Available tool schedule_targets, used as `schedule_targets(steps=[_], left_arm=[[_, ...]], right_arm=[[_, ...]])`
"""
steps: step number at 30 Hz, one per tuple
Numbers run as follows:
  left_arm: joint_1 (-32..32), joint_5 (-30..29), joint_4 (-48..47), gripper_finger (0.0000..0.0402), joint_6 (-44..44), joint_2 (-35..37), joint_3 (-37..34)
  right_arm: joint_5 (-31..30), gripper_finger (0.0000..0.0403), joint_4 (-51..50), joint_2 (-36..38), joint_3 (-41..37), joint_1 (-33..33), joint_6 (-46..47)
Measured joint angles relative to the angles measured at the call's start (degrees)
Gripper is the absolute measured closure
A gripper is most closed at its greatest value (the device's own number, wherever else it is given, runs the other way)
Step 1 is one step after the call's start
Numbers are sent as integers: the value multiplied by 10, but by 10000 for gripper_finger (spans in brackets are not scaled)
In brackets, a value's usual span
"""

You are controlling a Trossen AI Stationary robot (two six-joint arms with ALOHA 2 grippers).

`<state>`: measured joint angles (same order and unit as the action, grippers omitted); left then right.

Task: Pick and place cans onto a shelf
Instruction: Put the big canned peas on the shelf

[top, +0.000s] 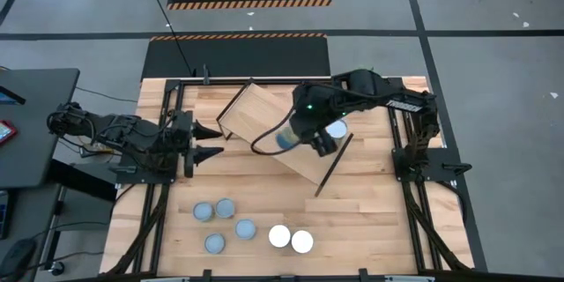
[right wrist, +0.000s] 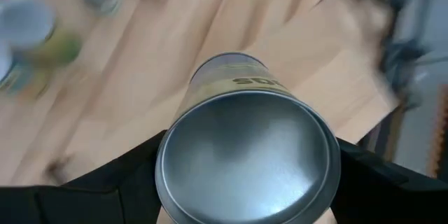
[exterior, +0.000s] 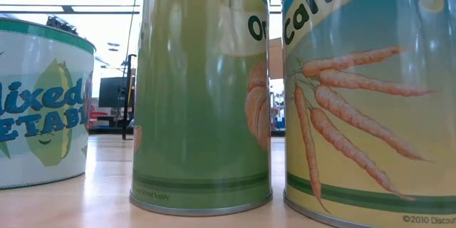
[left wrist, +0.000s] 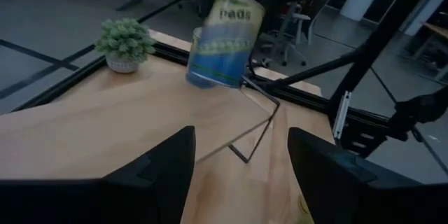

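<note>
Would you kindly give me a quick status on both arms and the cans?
Right gripper shut on a can, tilted over the shelf. One can on shelf. Left gripper open, waiting at table's left. Six cans on table.

In my low view three cans (exterior: 201, 92) stand so close that the picture's edges cut off their tops and sides, and they hide nearly all of the table behind. My right wrist view shows the far cans (right wrist: 28, 24) only as blurs.
</note>
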<state>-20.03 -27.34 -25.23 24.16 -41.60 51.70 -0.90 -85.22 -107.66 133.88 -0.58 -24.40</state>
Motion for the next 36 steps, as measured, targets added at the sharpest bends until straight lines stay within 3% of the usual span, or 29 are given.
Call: schedule_targets(steps=[8, 15, 23, 36], left_arm=[[0, -18, 3, 166, -24, 0, 0], [0, -20, 7, 166, -23, 0, 0], [0, -20, 7, 166, -23, 0, 0], [0, -19, 12, 166, -23, 0, 0]], right_arm=[[22, 84, -32, 0, -19, -15, -26], [20, 84, -48, 0, -61, -43, 43], [6, 82, -47, 2, -65, -75, 43], [3, 80, -48, -1, -158, -74, 33]])
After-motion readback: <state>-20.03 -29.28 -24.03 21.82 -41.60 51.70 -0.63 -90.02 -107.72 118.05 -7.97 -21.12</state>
